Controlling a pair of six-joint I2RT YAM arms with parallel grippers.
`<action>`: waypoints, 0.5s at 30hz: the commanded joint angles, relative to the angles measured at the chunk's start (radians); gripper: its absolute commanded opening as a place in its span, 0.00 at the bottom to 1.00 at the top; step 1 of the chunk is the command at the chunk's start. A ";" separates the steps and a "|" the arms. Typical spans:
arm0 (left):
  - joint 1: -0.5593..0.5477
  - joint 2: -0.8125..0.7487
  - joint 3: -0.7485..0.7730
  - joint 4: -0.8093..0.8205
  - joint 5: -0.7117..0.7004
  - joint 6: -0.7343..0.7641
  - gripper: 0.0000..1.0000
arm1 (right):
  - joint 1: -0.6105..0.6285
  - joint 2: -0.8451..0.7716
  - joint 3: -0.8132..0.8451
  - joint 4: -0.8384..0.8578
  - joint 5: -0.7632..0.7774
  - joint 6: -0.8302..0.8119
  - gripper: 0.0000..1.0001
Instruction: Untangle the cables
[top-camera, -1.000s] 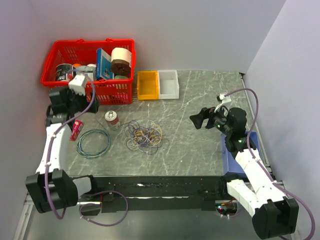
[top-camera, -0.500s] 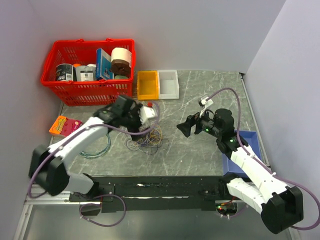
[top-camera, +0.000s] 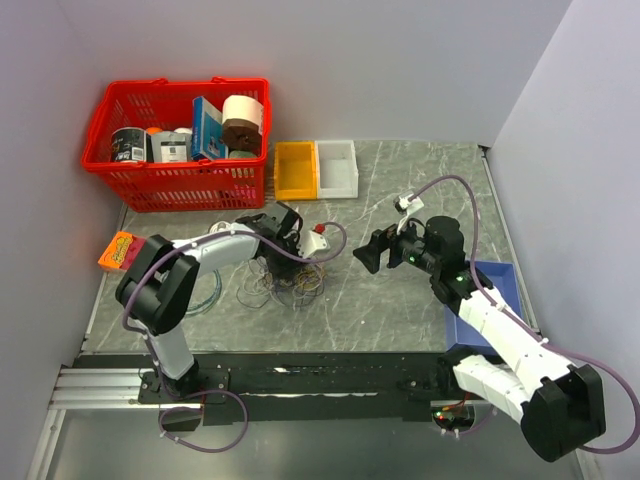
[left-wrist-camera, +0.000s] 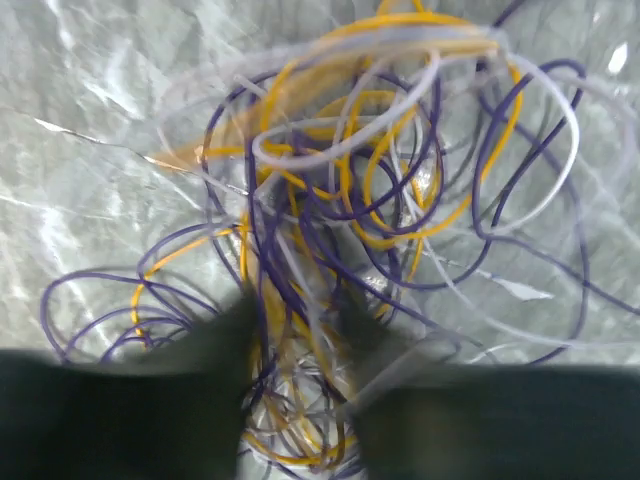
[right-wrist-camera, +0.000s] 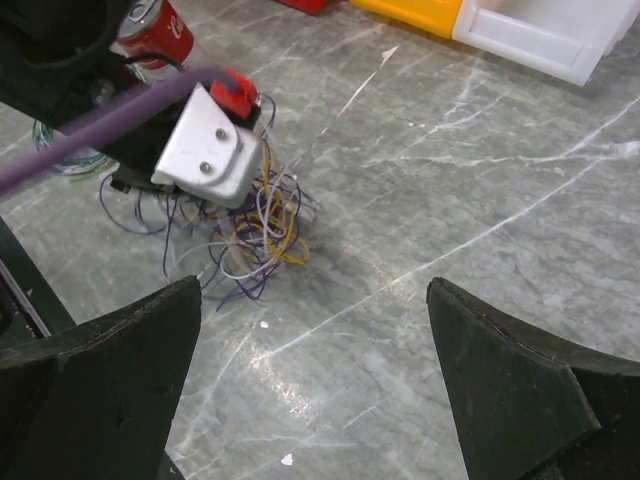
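The cables (top-camera: 290, 280) lie in a tangled heap of dark purple, yellow-orange and pale white loops on the marble table, left of centre. My left gripper (top-camera: 292, 258) is down in the heap. In the left wrist view its dark, blurred fingers (left-wrist-camera: 232, 335) stand close together around a bundle of strands from the cables (left-wrist-camera: 380, 180). My right gripper (top-camera: 368, 256) hovers to the right of the heap, apart from it. In the right wrist view the right gripper (right-wrist-camera: 315, 375) is wide open and holds nothing, with the cables (right-wrist-camera: 255, 235) ahead beneath the left arm's wrist (right-wrist-camera: 205, 150).
A red basket (top-camera: 180, 190) of goods stands at the back left, with a yellow bin (top-camera: 296, 170) and a white bin (top-camera: 337, 167) beside it. A teal hoop (top-camera: 205, 295) lies under the left arm. A red can (right-wrist-camera: 150, 25) stands behind the heap. A blue tray (top-camera: 505, 278) sits at the right edge.
The left arm swung from beside the basket across to the heap, and its gripper closed on a bundle of strands. The right gripper moved left toward the heap and stayed open.
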 joint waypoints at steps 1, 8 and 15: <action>0.000 -0.043 0.090 -0.002 0.045 -0.033 0.01 | 0.007 0.014 0.038 0.041 0.011 -0.015 1.00; 0.001 -0.204 0.291 -0.034 0.212 -0.118 0.01 | 0.008 0.007 0.058 0.038 0.009 0.000 1.00; 0.026 -0.203 0.656 -0.203 0.267 -0.230 0.01 | 0.004 -0.071 0.087 0.009 0.008 0.019 1.00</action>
